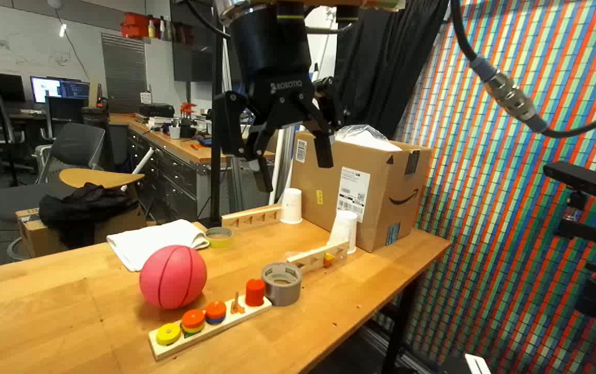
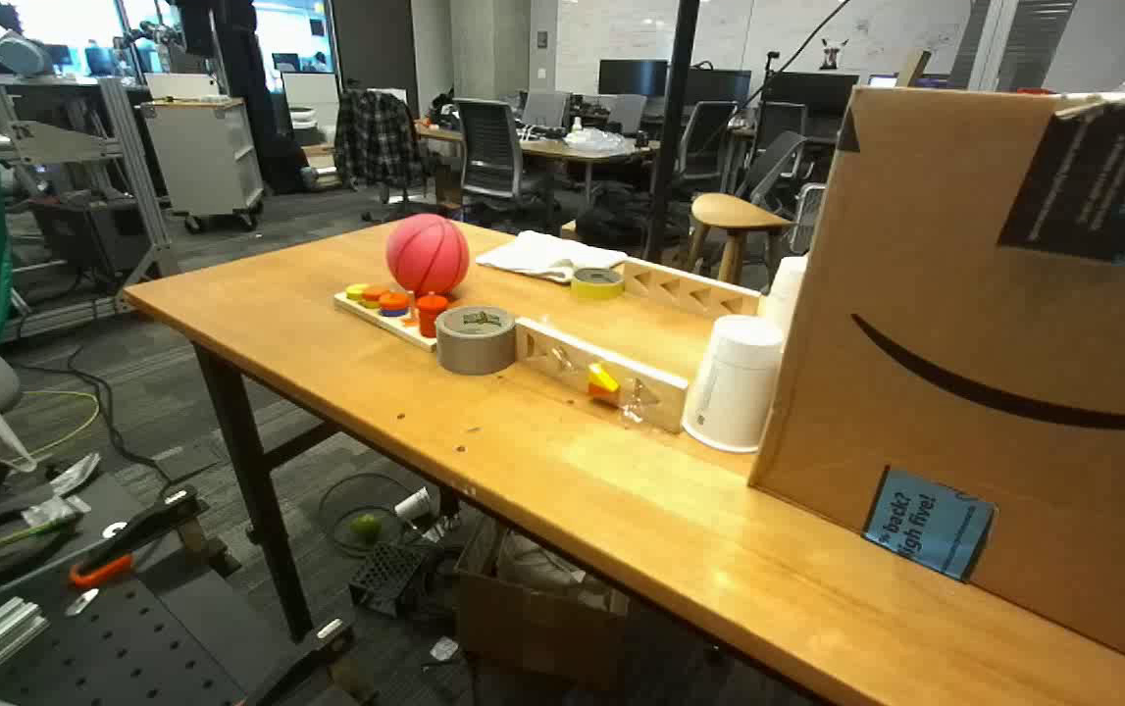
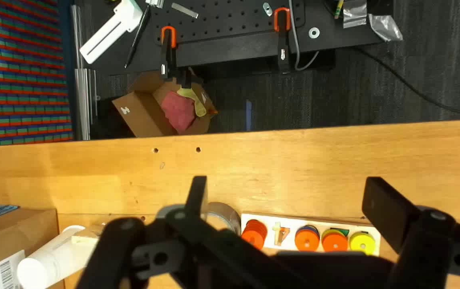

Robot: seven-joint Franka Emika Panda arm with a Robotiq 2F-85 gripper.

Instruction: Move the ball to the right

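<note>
A pink-red ball point(image 1: 173, 277) with dark seams rests on the wooden table point(image 1: 64, 317). It also shows in an exterior view point(image 2: 428, 255), behind the peg board. The ball does not show in the wrist view; the gripper's body covers much of the lower part there. My gripper point(image 1: 293, 167) is open and empty, high above the table and apart from the ball. In the wrist view its fingers point(image 3: 288, 190) are wide apart with the table, the peg board and the grey tape roll below them.
A peg board with coloured rings point(image 1: 214, 324) and a grey tape roll point(image 1: 283, 291) lie beside the ball. A white cloth point(image 1: 157, 241), yellow tape point(image 1: 220, 237), wooden strips point(image 2: 601, 378), white cups point(image 2: 734, 382) and a large cardboard box point(image 1: 323, 166) also stand on the table.
</note>
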